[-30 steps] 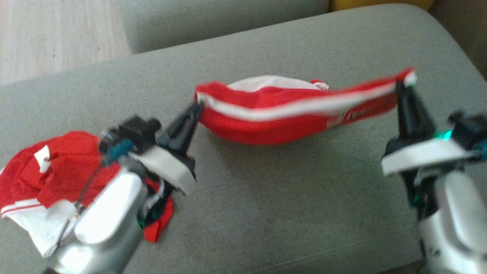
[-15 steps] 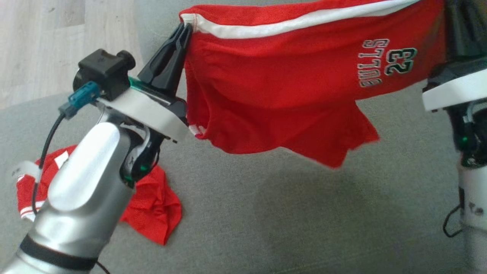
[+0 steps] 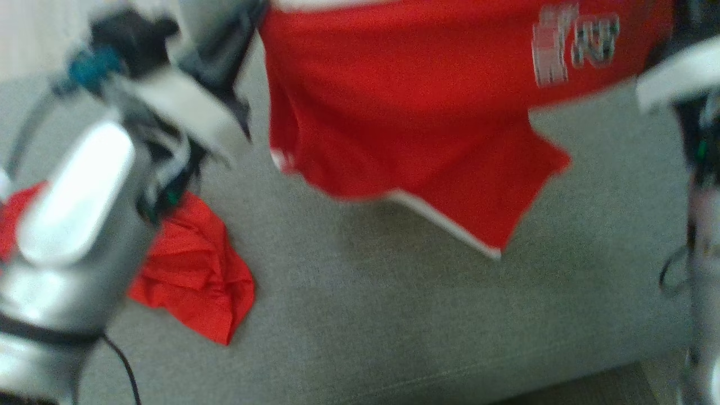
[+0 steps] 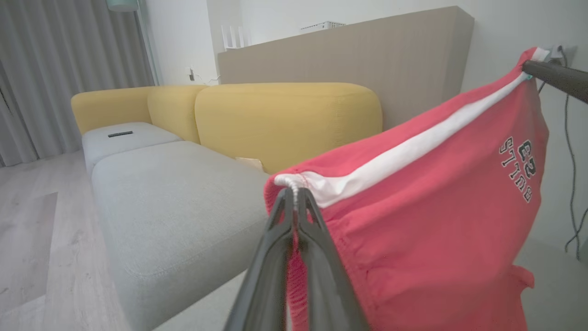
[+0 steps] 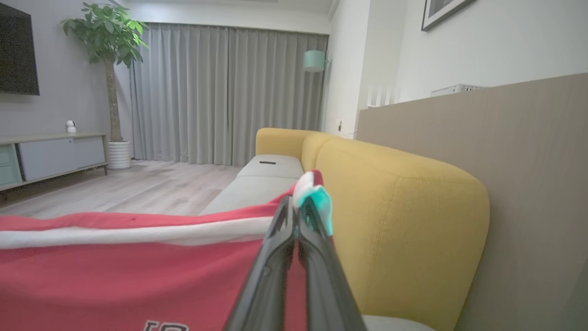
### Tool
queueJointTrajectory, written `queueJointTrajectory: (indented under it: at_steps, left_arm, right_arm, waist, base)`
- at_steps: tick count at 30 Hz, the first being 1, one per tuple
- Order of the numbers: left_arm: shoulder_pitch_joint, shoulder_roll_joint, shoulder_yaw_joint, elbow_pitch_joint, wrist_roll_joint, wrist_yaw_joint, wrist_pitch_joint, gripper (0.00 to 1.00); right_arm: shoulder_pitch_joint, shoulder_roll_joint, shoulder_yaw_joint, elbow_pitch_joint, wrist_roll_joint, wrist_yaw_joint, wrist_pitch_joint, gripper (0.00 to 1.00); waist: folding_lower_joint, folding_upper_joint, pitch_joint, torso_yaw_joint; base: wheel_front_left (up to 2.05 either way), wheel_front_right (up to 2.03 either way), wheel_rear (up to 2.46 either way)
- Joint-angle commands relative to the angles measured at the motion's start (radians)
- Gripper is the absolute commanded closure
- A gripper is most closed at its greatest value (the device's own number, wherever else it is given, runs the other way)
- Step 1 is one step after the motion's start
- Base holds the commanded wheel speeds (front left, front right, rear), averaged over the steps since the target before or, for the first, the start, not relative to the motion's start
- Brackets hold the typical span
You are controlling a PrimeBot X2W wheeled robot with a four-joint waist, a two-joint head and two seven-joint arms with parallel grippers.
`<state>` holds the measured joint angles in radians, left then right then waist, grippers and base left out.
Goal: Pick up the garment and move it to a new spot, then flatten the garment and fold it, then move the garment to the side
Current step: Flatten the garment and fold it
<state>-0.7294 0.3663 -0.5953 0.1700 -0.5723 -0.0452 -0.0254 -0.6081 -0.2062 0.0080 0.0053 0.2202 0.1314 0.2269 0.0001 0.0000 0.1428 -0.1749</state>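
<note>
1. Silver, glossy left forearm (image 3: 73, 202), rounded, ringed by a black band (image 3: 50, 333) low down.
2. White wrist plate (image 3: 185, 109), black camera block (image 3: 132, 34), teal connector (image 3: 90, 64).
3. Left fingers (image 4: 262, 280): long, dark, tapering.
4. Right fingers (image 5: 264, 280): same build.
5. Right arm (image 3: 703, 225): pale wrist plate (image 3: 675, 79), green light (image 3: 701, 149), looping black cable (image 3: 669, 275).
</note>
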Motion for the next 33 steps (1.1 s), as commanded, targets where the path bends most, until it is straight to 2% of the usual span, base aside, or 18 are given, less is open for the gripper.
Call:
queueJointTrajectory:
  at_steps: [1, 5, 9, 11, 14, 16, 18, 24, 29, 33]
  left_arm:
    - [-0.151, 0.044, 0.060, 0.022, 0.014, -0.014, 0.013, 1.00]
    - [-0.379, 0.044, 0.062, 0.182, 0.064, -0.047, -0.008, 1.00]
    - [-0.585, -0.006, 0.075, 0.346, 0.100, -0.055, -0.106, 1.00]
    - [-0.647, -0.036, 0.077, 0.422, 0.110, -0.057, -0.159, 1.00]
    - [-0.692, -0.078, 0.071, 0.511, 0.111, -0.064, -0.204, 1.00]
    - [-0.687, -0.104, 0.063, 0.552, 0.107, -0.069, -0.221, 1.00]
    - [-0.641, -0.134, 0.050, 0.592, 0.097, -0.077, -0.232, 1.00]
    - [-0.498, -0.149, 0.030, 0.586, 0.098, -0.083, -0.236, 1.00]
    - [-0.288, -0.150, -0.003, 0.516, 0.098, -0.085, -0.236, 1.00]
    - [-0.129, -0.136, -0.031, 0.454, 0.092, -0.085, -0.236, 1.00]
  right_arm:
    - [-0.149, -0.020, 0.033, 0.043, 0.000, -0.001, -0.027, 1.00]
    - [-0.428, -0.051, 0.101, 0.267, 0.000, -0.001, -0.184, 1.00]
    - [-0.666, -0.068, 0.106, 0.504, -0.057, -0.001, -0.339, 1.00]
    - [-0.743, -0.055, 0.079, 0.610, -0.081, -0.001, -0.412, 1.00]
    - [-0.794, -0.031, 0.061, 0.740, -0.107, -0.001, -0.462, 1.00]
    - [-0.786, -0.012, 0.059, 0.809, -0.106, -0.001, -0.476, 1.00]
    - [-0.733, 0.009, 0.113, 0.891, -0.104, -0.001, -0.483, 1.00]
    - [-0.612, 0.007, 0.216, 0.994, -0.044, -0.001, -0.486, 1.00]
    - [-0.475, -0.032, 0.338, 1.036, 0.047, -0.001, -0.455, 1.00]
    - [-0.363, -0.098, 0.433, 1.008, 0.135, -0.001, -0.408, 1.00]
  waist:
    - [-0.0001, 0.0000, 0.132, -0.032]
    - [-0.0001, 0.0000, 0.243, -0.054]
    - [-0.0001, 0.0000, 0.301, -0.052]
    - [-0.0001, 0.0000, 0.310, -0.050]
    - [-0.0001, 0.0000, 0.317, -0.048]
    - [-0.0001, 0.0000, 0.318, -0.046]
    - [-0.0001, 0.0000, 0.319, -0.044]
    - [-0.0001, 0.0000, 0.301, -0.036]
    - [-0.0001, 0.0000, 0.250, -0.024]
    - [-0.0001, 0.0000, 0.202, -0.015]
  base:
    - [0.00, 0.00, 0.00]
    - [0.00, 0.00, 0.00]
    - [0.00, 0.00, 0.00]
    - [0.00, 0.00, 0.00]
    - [0.00, 0.00, 0.00]
    - [0.00, 0.00, 0.00]
    - [0.00, 0.00, 0.00]
    - [0.00, 0.00, 0.00]
    - [0.00, 0.00, 0.00]
    - [0.00, 0.00, 0.00]
